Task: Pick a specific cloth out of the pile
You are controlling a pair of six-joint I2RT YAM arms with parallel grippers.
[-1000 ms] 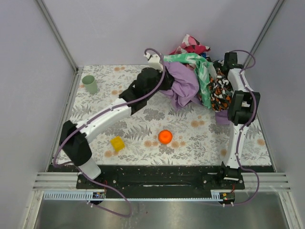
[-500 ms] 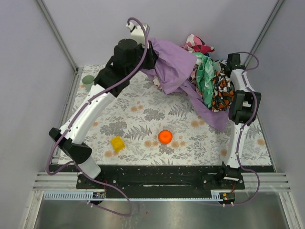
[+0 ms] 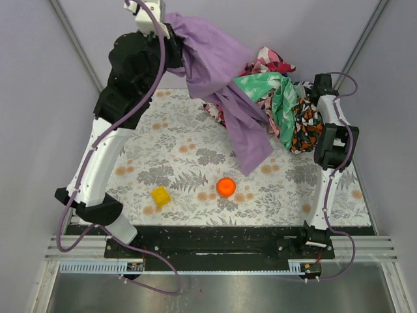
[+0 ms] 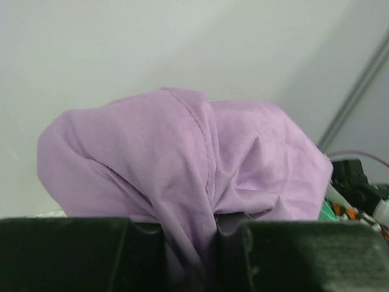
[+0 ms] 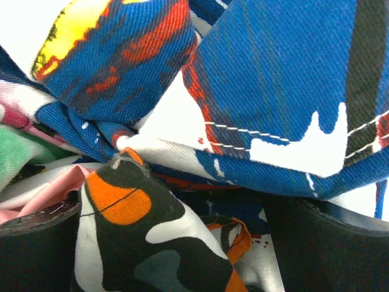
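Note:
My left gripper (image 3: 173,51) is raised high over the table's back left and is shut on the lilac-purple cloth (image 3: 218,72). The cloth hangs from it in a long drape, its lower end (image 3: 253,151) over the table near the pile. In the left wrist view the cloth (image 4: 182,164) bunches between the black fingers (image 4: 140,255) of the gripper (image 4: 189,243). The pile (image 3: 283,98) of patterned cloths lies at the back right. My right gripper (image 5: 173,225) is pressed into the pile, jaws wide apart, with black-orange-white cloth (image 5: 140,243) and blue cloth (image 5: 273,91) filling the gap.
An orange ball (image 3: 226,186) lies on the floral table top (image 3: 182,163) just below the cloth's hanging end. A yellow block (image 3: 161,196) sits at the front left. Walls close in the back and both sides.
My left arm has risen and swung back-left, drawing the lilac cloth up and out of the pile; its tail left the right side and now hangs mid-table. The right arm stayed.

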